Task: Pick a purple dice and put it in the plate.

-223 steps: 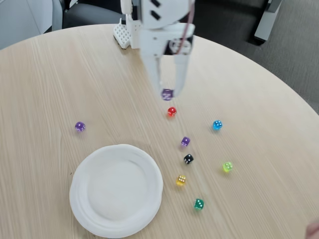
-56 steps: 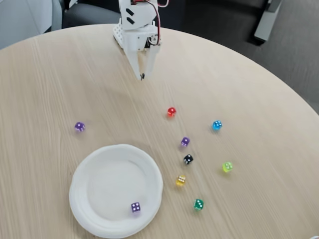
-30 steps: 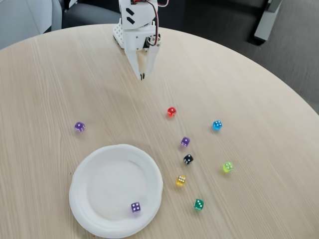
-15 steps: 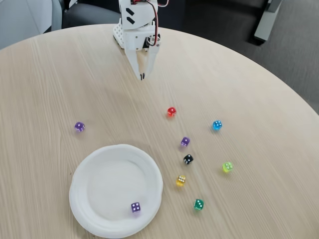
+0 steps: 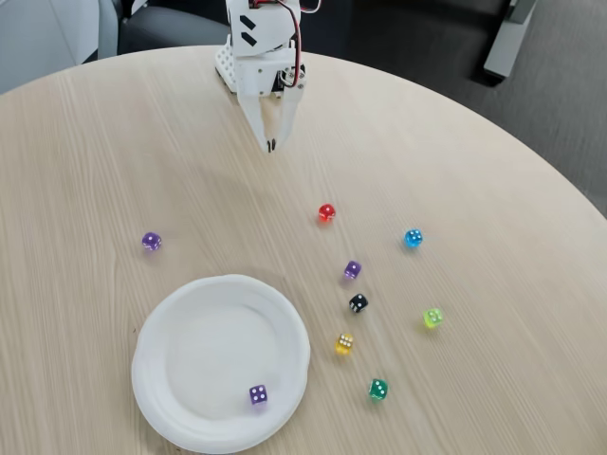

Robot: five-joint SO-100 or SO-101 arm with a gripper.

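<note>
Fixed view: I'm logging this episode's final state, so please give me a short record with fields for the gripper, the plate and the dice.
gripper: shut, empty, raised near the arm's base at the table's far edge
plate: white, round, at the near left of the table
dice in plate: one purple dice, near the plate's lower right rim
purple dice on table: two, one left of the plate's top, one among the cluster
other dice on table: red, blue, black, yellow, light green, dark green

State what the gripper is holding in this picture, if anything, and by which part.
Nothing is held. The gripper hangs shut and empty above the table, while one purple dice lies in the plate.
</note>
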